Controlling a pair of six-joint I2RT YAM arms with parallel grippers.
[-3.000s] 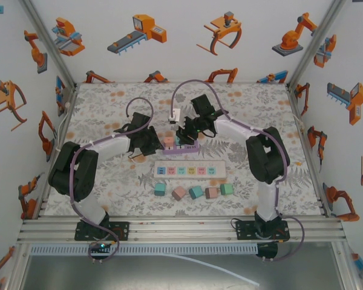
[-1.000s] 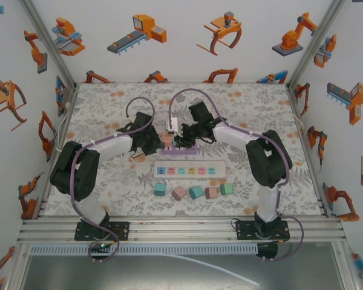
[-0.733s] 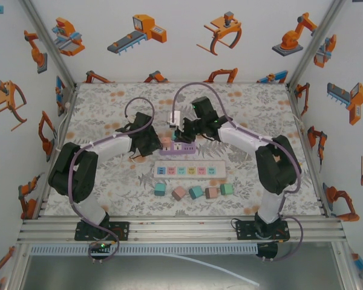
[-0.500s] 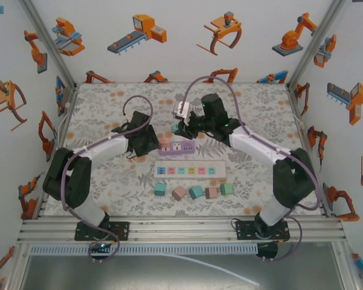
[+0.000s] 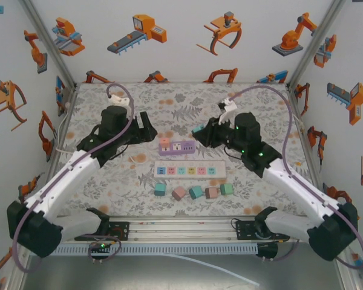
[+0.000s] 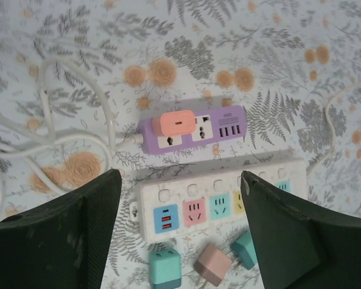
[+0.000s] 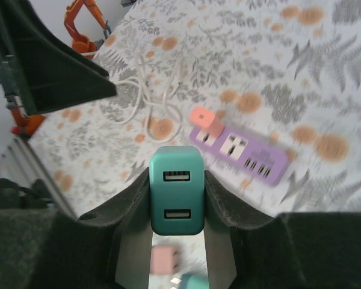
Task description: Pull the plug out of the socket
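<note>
Plug, teal [image 7: 177,191]: pinched in right gripper [image 7: 177,177], now carried well right of purple socket strip [image 5: 176,146]; left gripper [image 5: 146,125] spread, drawn back leftward from strip.

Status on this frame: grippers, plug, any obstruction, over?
Left gripper open over purple strip. Right gripper shut on teal plug, held clear of the strip. Pink plug seated in strip, no obstruction.

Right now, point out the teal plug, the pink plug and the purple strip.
teal plug [image 7: 177,191]: right wrist view, front face.
pink plug [image 6: 176,123]: left wrist view, top face.
purple strip [image 6: 224,136]: left wrist view, bare right end.
</note>
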